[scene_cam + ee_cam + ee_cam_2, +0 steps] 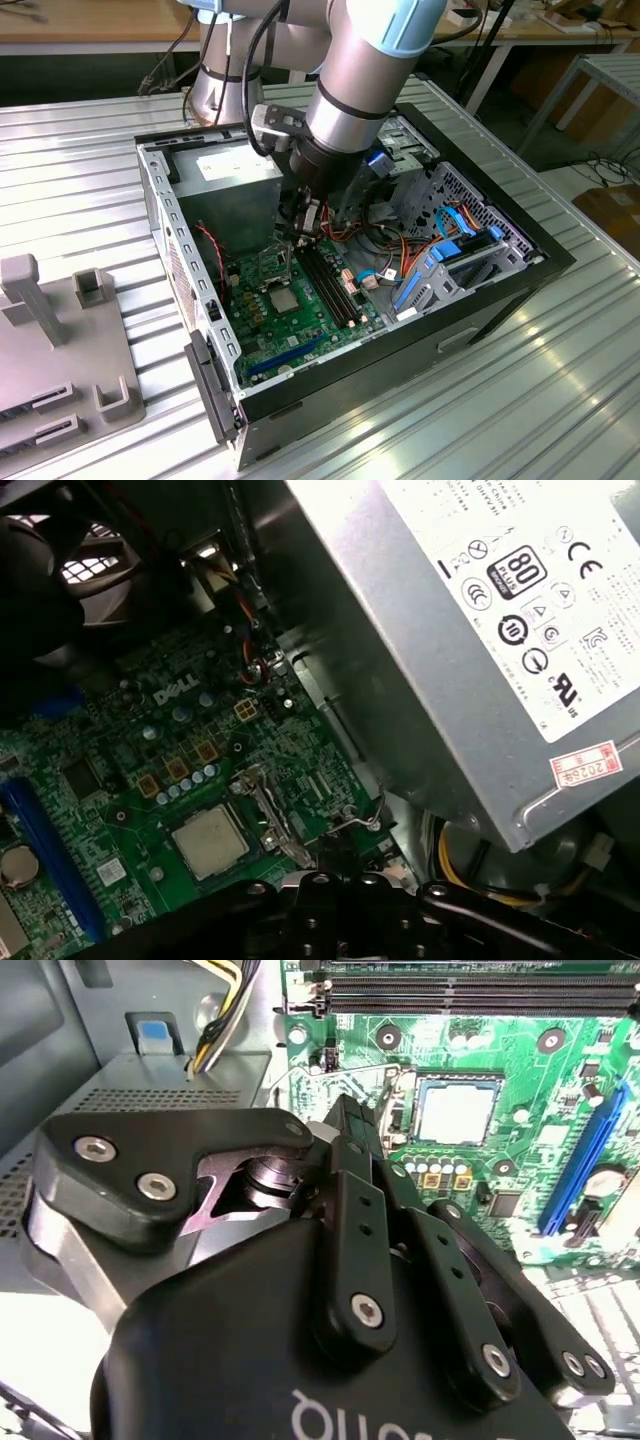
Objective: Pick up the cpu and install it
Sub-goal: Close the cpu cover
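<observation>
The ribbed silver metal table (pixel 520 400) carries a big open black computer case (pixel 500 262). The grey and pale blue robot arm (pixel 370 60) reaches down into the case. A big grey box-shaped power supply (pixel 235 190) sits at the back of the case. A green board (pixel 285 315) lies flat on the case floor. The black tool (pixel 303 222) hangs just above the board, beside the power supply. The tool is shut, with nothing in it. The small flat silver-grey square cpu (pixel 282 298) (pixel 455 1112) (pixel 209 841) lies in its place on the green board, near the tool but not touching it.
</observation>
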### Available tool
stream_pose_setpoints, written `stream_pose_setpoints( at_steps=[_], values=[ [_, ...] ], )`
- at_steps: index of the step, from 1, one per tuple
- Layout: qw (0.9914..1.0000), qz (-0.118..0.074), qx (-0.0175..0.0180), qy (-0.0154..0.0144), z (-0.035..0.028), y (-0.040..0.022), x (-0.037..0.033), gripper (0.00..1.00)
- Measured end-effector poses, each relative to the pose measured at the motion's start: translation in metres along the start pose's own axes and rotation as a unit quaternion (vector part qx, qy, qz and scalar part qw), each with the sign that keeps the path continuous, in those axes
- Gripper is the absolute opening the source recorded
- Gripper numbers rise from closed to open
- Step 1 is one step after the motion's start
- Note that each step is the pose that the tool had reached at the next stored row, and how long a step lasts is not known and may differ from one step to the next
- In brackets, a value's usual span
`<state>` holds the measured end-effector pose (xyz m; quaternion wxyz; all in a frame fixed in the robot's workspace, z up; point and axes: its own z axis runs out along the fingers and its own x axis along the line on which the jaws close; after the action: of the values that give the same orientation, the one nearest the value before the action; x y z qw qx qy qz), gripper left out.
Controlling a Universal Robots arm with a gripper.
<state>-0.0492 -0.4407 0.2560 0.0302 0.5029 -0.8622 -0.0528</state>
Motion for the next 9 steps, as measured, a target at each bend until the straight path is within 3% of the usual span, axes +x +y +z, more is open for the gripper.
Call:
stream_pose_setpoints(
  at_steps=[9],
  values=[
    [0.99882, -0.048, 0.0007, 0.0056, -0.0001, -0.0006, 0.0018, 0.11]
  ],
)
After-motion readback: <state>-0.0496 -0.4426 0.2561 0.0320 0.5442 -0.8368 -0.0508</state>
